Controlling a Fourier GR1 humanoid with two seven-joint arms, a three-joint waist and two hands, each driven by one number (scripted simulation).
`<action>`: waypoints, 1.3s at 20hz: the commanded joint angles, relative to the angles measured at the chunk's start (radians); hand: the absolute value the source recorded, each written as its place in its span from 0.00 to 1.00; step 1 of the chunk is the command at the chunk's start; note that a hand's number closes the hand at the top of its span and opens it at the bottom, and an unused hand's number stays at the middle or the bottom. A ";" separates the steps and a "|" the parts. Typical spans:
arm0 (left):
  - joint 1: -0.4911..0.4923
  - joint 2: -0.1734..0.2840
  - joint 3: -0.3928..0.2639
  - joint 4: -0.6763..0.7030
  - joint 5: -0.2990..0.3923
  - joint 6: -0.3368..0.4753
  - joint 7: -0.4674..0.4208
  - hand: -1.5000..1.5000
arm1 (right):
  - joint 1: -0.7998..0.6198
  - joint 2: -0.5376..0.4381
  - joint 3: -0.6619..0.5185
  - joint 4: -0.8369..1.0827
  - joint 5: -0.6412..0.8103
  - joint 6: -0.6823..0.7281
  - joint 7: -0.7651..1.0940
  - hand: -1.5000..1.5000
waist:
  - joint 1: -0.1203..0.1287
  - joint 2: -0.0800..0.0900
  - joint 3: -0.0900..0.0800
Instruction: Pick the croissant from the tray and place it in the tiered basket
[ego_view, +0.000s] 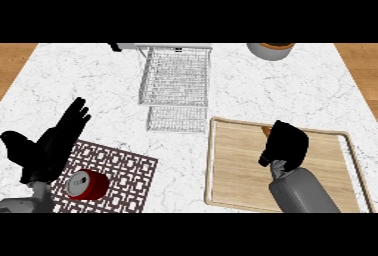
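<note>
Tray as landmark. Right hand (285, 145) sits over the one wooden tray (236, 170), back of hand up, fingers curled downward and bunched together over the tray's far part. Croissant (266, 130): only a small orange-brown sliver shows at the far edge of that hand, on the tray, the rest hidden under the palm (cannot tell whether the fingers are actually clamped on it or just covering it).

Left of the tray: one patterned brown mat (118, 170) on the marble bench (88, 80), one red can (88, 184) standing on the mat's near part. Left hand (46, 145) shows further left, at the mat's left edge, fingers straight and spread apart, pointing up, holding nothing, resting.

Beyond the tray, toward the far-left: one white wire tiered basket (176, 80), two tiers visible, lower tier nearest the tray's far-left corner.

Straight past the tray: one grey pot (270, 50) with a brown top, cut off by the frame edge.
</note>
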 joint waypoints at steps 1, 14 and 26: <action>0.029 0.007 0.027 0.025 0.003 -0.048 -0.032 0.50 | 0.014 -0.011 -0.003 0.011 0.040 0.069 0.038 1.00 | -0.003 0.007 0.006; -0.013 -0.026 0.001 0.037 -0.028 -0.005 -0.039 0.50 | -0.137 -0.416 -0.235 0.191 -0.325 -0.254 -1.154 1.00 | 0.010 0.019 0.011; -0.009 -0.032 0.010 -0.012 -0.038 -0.005 0.022 0.50 | -0.241 -0.334 -0.413 0.031 -0.715 -0.062 -1.309 1.00 | -0.004 0.005 0.007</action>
